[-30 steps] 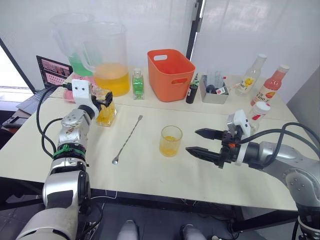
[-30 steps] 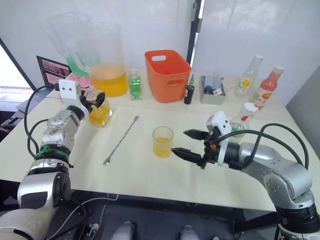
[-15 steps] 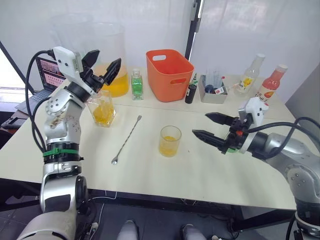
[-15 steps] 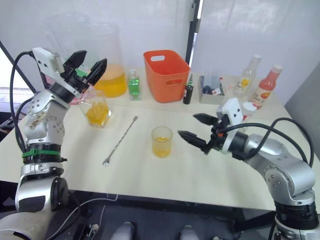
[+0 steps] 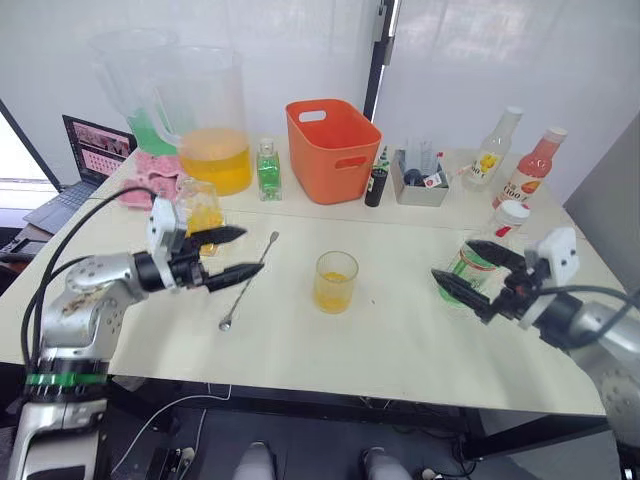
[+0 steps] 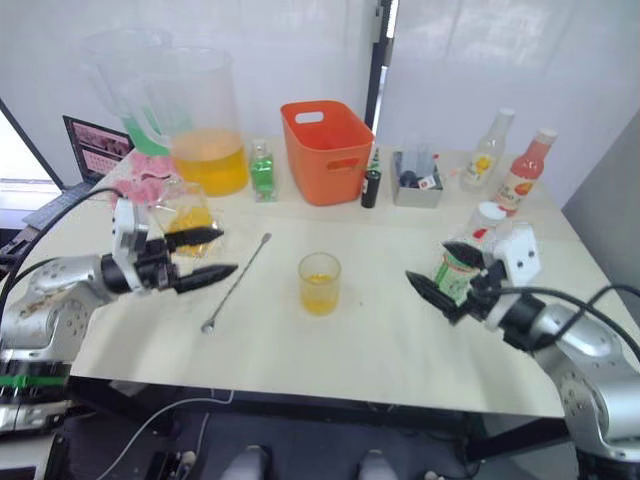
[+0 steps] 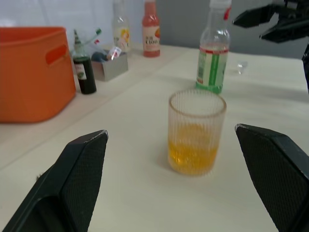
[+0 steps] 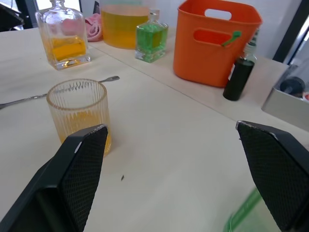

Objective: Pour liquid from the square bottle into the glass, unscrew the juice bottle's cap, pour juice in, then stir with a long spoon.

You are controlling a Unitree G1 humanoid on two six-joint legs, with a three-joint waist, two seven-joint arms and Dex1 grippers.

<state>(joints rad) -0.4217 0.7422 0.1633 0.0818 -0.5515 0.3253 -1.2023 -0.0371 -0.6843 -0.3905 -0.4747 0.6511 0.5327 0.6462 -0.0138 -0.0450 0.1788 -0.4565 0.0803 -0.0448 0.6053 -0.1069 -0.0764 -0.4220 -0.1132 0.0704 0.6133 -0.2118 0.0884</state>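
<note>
Head view: glass [image 5: 335, 281] mid-table, open room all round; spoon [image 5: 247, 282] lies diagonal, bowl toward near edge. Left gripper [image 5: 232, 253] open, low, beside square bottle [image 5: 199, 212]. Right gripper [image 5: 468, 270] open beside the juice bottle [image 5: 478, 258]. Left wrist: fingers [image 7: 77, 180] spread, glass [image 7: 195, 131] ahead. Right wrist: fingers [image 8: 79, 174] spread, glass near.

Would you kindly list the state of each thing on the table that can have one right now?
Glass: upright, partly filled with orange liquid.
Square bottle: upright on the table, part full, not held.
Juice bottle: upright, white cap on.
Long spoon: lying flat, untouched.
Left gripper: open, empty.
Right gripper: open, beside the juice bottle.
Orange basket: upright.
</note>
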